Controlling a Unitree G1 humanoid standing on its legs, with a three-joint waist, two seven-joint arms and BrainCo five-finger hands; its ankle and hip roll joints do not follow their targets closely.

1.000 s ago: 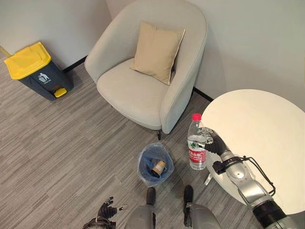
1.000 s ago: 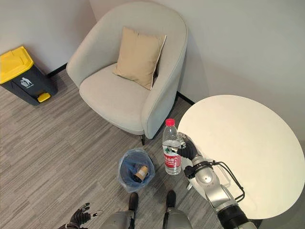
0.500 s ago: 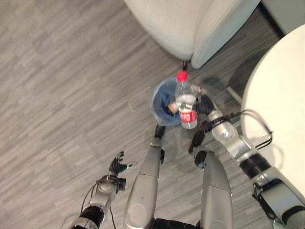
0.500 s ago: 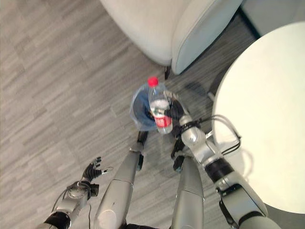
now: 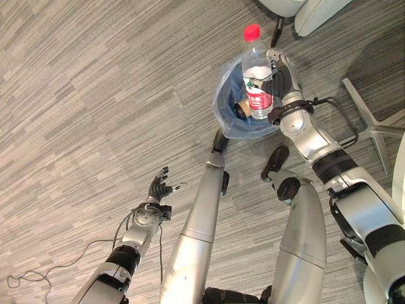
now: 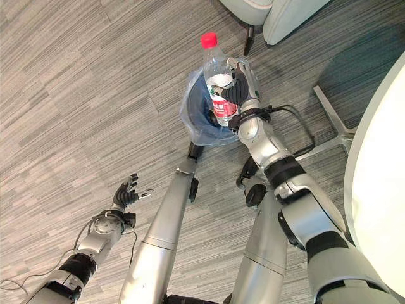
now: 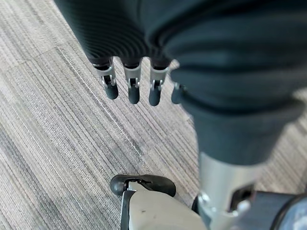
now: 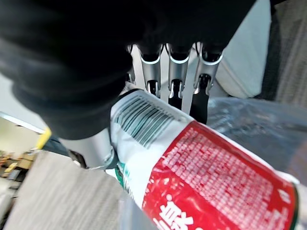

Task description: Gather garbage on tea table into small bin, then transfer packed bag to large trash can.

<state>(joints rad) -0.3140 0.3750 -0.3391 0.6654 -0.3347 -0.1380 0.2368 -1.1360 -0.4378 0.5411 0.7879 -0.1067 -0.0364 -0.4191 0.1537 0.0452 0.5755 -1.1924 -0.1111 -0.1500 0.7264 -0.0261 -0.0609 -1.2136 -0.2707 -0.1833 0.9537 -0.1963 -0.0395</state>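
right hand (image 5: 283, 75) is clenched round the water bottle (image 5: 255, 71) at its label, red cap up, bottle upright and hanging right over the small bin (image 5: 235, 107) — blue liner bag open, a brown paper cup (image 5: 243, 109) already lying inside, just below the bottle's base. right wrist view confirms fingers (image 8: 173, 72) wrapped on the label with the bag rim right under them.

my read: the step is the drop. i'd lower the base past the bag rim before letting go, keep the bottle centred on the opening rather than toward the near rim, and release cleanly — it's tall and the bin is small, so a drop from height could tip the bin or bounce out. the liner is floppy; avoid snagging it with the fingertips.

left hand (image 5: 159, 192) hangs low at my side, fingers loose and straight, holding nothing.

floor is grey striped carpet (image 5: 82, 95). beyond the right hand, the armchair base (image 6: 266, 16); off to its outer side, the tea table (image 6: 376, 190) edge and its metal foot (image 5: 373, 123).
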